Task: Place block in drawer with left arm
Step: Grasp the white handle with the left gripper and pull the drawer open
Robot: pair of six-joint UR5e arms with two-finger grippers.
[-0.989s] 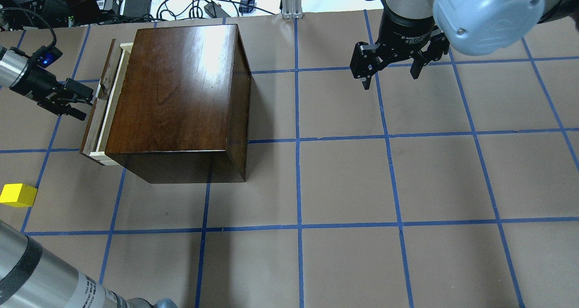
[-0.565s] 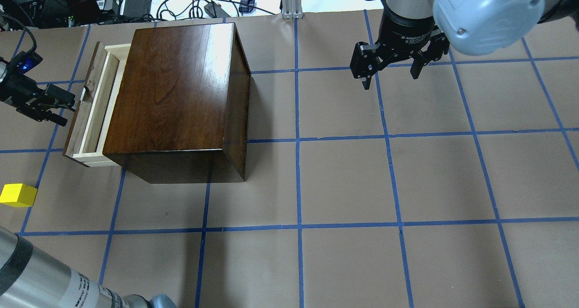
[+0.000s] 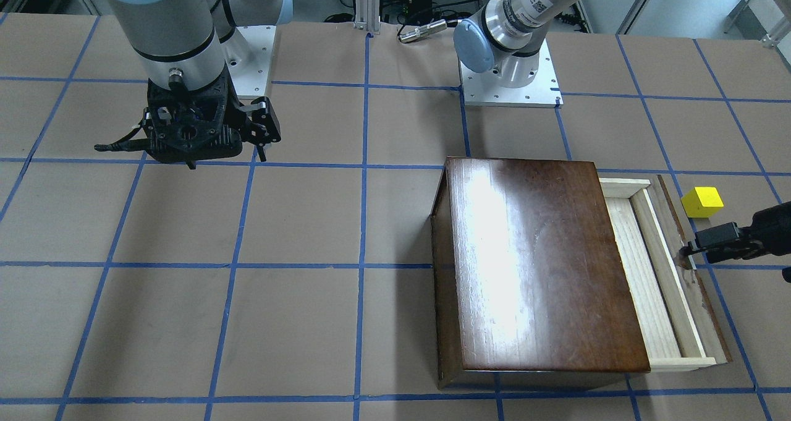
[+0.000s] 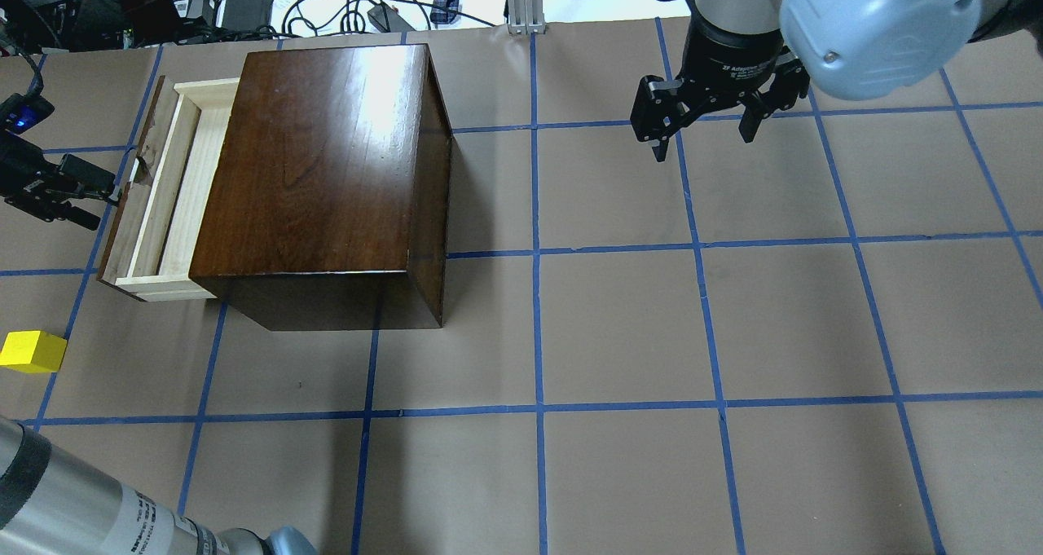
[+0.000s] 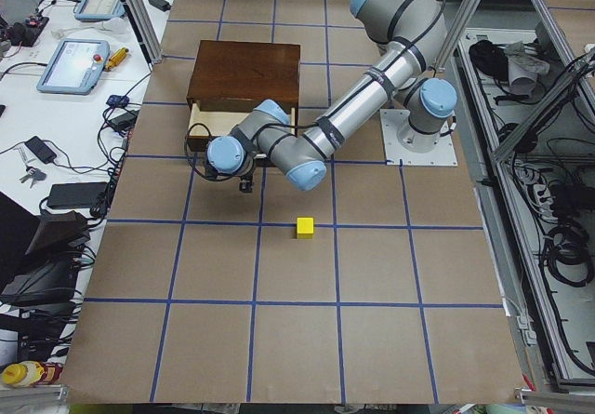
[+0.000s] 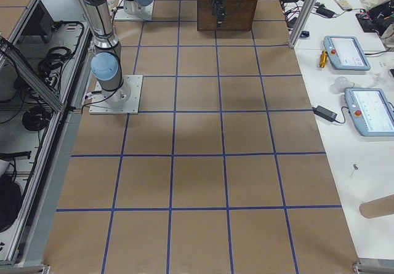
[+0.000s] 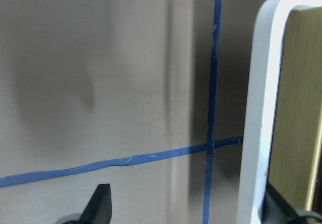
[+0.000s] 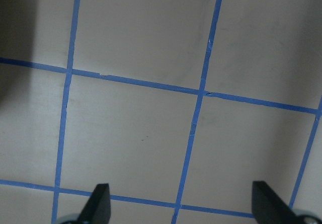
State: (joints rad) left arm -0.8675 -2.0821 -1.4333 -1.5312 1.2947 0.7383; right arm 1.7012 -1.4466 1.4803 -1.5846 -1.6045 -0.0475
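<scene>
Block point(image 4: 31, 351) lies near the left edge of the tabletop point(image 4: 619, 319); left gripper point(image 4: 99, 204), spread, touches the front of the open drawer point(image 4: 175, 188); right gripper point(image 4: 702, 143) spread.

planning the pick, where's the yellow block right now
In the overhead view the block sits on the table at the far left edge, apart from the open drawer and nearer the robot.

One block point(image 4: 31, 351), one box point(image 4: 326, 156), apparently one drawer point(image 4: 189, 188).
</scene>
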